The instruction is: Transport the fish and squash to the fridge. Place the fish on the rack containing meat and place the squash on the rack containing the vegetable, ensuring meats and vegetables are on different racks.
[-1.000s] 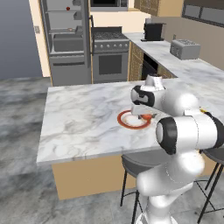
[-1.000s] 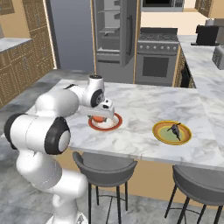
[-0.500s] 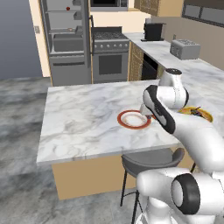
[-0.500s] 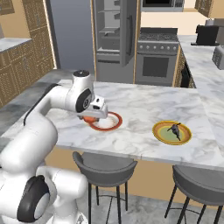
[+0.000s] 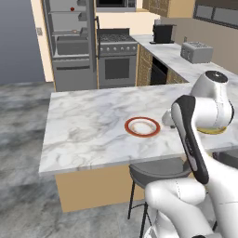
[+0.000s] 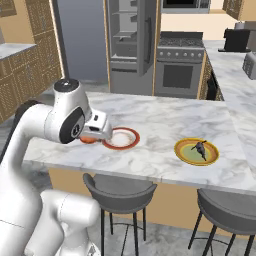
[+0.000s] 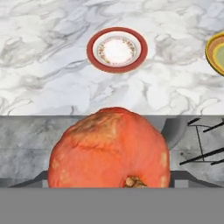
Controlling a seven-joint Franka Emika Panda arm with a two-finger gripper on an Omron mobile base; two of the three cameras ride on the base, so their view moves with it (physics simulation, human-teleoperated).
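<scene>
The squash [image 7: 108, 148] sits right at the fingers, so close to the hand camera that the fingertips are hidden. From the right base view a sliver of it [image 6: 88, 140] shows under the gripper [image 6: 98, 134], lifted off the counter [image 6: 165, 120]. The jaws stand wide and appear closed around the round body, so the gripper is judged to be holding the squash. The squash is nearly round, a little flattened, with its stem scar turned toward the hand, so no long axis matters.

Ahead of the fingers, the red-rimmed plate [image 7: 117, 49] lies empty on the marble, near but apart from the squash. Off to one side sits the yellow plate [image 6: 196, 151] with the fish [image 6: 200, 147].

Far beyond the counter stands the open fridge [image 6: 131, 45]. The coming move likely turns on that gap: the squash has to travel away from the plate toward the fridge's racks, held in the fingers.
</scene>
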